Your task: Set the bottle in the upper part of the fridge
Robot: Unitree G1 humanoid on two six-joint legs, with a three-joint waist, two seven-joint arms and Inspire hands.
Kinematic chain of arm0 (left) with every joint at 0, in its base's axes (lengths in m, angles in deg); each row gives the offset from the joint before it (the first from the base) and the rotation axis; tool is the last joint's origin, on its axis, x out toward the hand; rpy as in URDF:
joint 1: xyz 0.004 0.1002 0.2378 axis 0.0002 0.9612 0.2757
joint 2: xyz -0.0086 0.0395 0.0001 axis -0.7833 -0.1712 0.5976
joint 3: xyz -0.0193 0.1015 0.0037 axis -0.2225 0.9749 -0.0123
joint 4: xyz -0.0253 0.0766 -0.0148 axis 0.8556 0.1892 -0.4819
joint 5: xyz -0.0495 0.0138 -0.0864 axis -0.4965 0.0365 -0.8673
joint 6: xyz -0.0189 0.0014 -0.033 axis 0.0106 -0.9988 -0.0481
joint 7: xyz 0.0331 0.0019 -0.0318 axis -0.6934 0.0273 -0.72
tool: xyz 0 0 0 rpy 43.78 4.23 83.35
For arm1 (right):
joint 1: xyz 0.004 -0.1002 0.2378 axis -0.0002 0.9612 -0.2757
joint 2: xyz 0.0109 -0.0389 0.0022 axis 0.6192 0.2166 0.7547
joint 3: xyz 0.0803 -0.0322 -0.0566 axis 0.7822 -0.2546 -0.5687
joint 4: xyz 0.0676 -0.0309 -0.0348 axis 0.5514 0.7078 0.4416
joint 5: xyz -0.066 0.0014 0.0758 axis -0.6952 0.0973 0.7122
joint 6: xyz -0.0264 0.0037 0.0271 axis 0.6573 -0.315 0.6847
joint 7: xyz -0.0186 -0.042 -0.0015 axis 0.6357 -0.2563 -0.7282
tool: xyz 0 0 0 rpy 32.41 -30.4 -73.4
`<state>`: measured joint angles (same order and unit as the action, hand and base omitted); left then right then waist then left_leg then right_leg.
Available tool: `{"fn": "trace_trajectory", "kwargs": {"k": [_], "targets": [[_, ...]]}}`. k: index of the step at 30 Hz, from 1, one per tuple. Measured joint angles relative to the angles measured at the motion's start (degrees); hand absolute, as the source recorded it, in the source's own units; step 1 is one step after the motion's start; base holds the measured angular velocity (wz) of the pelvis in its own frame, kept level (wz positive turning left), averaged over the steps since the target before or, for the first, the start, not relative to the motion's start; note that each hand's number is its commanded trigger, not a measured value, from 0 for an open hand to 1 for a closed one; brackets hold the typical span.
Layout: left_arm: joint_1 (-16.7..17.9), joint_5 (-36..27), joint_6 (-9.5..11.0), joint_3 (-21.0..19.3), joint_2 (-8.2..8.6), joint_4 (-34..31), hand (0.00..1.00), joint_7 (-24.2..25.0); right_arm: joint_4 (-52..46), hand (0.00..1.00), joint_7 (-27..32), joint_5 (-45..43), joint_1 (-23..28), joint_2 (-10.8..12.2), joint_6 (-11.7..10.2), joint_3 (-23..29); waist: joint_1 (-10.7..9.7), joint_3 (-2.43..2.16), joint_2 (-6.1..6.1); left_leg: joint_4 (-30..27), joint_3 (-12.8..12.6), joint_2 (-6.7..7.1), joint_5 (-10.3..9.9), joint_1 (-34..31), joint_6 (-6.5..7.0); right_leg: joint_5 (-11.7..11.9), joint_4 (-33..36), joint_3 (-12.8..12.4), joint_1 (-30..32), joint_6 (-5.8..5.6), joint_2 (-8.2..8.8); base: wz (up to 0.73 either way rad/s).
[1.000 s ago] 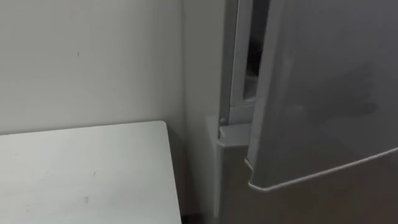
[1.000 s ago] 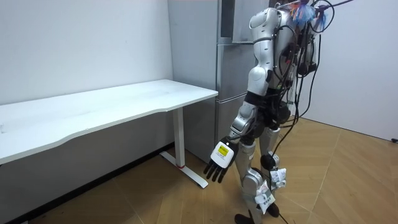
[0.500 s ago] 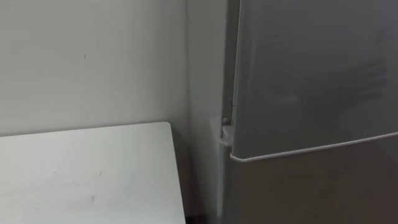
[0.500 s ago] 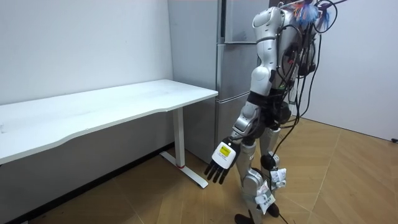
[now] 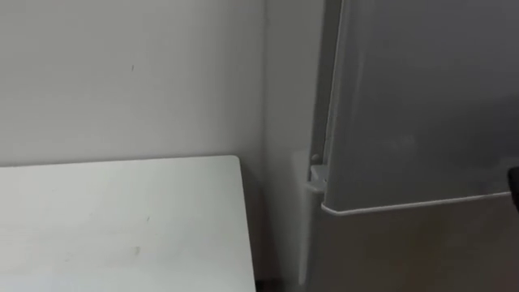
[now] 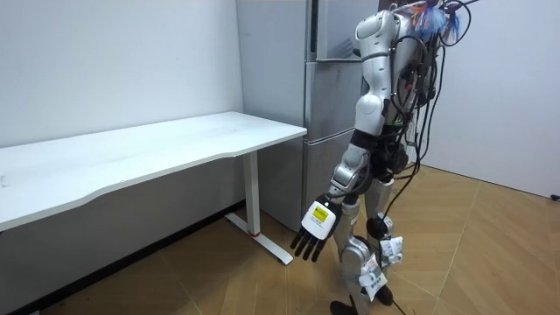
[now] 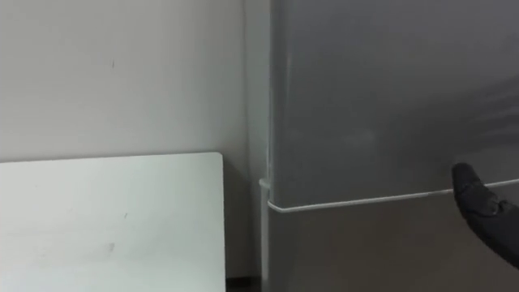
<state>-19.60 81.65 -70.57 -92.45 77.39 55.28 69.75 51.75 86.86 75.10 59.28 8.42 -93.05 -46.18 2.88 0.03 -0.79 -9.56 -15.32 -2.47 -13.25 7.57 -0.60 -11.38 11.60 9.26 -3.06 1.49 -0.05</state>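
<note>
left robot hand [image 6: 313, 234] hangs open, right robot hand [image 7: 485, 209], grip unclear, by the slightly open grey fridge door [image 7: 381, 105].

A fridge next to a table, by the wall

The fridge [image 6: 331, 105] stands just to the right of the table [image 6: 157, 149], and both are up against the wall [image 6: 114, 61]. The upper door [image 7: 381, 97] sits above the lower door [image 7: 365, 251]. The robot stands on the floor [image 6: 490, 254] right in front of the fridge. Its left hand [image 6: 315, 234] hangs low by its leg, near the end of the table. Its right hand [image 7: 486, 215] is up in front of the fridge, where the two doors meet.
</note>
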Motion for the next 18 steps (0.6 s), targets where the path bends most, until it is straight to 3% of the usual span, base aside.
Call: {"fn": "trace_trajectory", "kwargs": {"k": [12, 18], "targets": [[-0.3, 0.1, 0.0, 2.3, -0.11, 0.1, 0.00, 2.4, 2.3, 0.00, -3.0, -0.5, -2.2, 0.0, -0.9, -1.7, 0.5, 0.25, 0.59, -0.2, 0.0, -0.08, 0.0, -0.1, 0.00, 0.1, -0.1, 0.2, 0.1, 0.09, 0.02, 0.00], [-0.4, 0.2, 0.0, 2.8, -0.31, 0.0, 0.00, 4.3, 2.8, 0.00, -3.4, -6.6, -2.2, 0.0, -1.5, -1.7, 0.4, 0.18, 0.62, -0.3, 0.0, -0.10, 0.0, 0.0, 0.00, 0.1, 0.1, 0.2, 0.0, 0.13, 0.00, 0.00]]}}
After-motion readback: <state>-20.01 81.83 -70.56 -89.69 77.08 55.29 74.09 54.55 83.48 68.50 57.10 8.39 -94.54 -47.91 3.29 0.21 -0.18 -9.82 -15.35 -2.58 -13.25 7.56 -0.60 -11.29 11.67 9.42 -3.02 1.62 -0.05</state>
